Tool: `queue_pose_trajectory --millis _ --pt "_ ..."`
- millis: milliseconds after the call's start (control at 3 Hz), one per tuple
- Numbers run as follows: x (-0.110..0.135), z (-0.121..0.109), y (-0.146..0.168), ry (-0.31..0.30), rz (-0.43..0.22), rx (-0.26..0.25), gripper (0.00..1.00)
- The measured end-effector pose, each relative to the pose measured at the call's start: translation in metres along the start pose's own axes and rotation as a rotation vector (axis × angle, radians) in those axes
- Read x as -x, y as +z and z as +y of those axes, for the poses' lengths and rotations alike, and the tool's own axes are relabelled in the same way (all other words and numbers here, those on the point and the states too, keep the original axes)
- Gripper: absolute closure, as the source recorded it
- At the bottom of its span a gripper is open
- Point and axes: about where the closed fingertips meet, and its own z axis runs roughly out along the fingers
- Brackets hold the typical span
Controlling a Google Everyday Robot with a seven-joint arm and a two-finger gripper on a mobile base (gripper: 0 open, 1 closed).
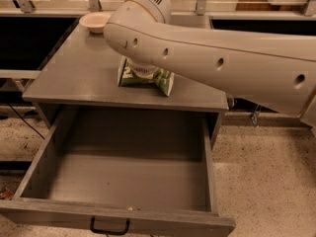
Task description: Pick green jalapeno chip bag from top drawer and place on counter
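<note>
The green jalapeno chip bag [144, 79] rests on the grey counter [84, 70], near its front edge and right of the middle. My white arm [217, 58] reaches in from the right and covers the bag's top. My gripper is mostly hidden behind the arm, down at the bag. The top drawer [126, 167] is pulled wide open below the counter and is empty inside. Its black handle [109, 227] shows at the bottom edge.
A small pale bowl [95, 21] sits at the counter's back left corner. Pale speckled floor [266, 181] lies to the right of the drawer. Dark shelving runs behind and to the left of the counter.
</note>
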Motion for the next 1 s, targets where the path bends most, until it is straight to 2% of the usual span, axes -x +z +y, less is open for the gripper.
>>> queue_pose_trajectory --millis 333,1000 --pt "0.0 0.0 0.0 0.0 0.0 0.0 0.46" --pt "-0.0001 0.0 -0.0001 0.0 0.0 0.0 0.0"
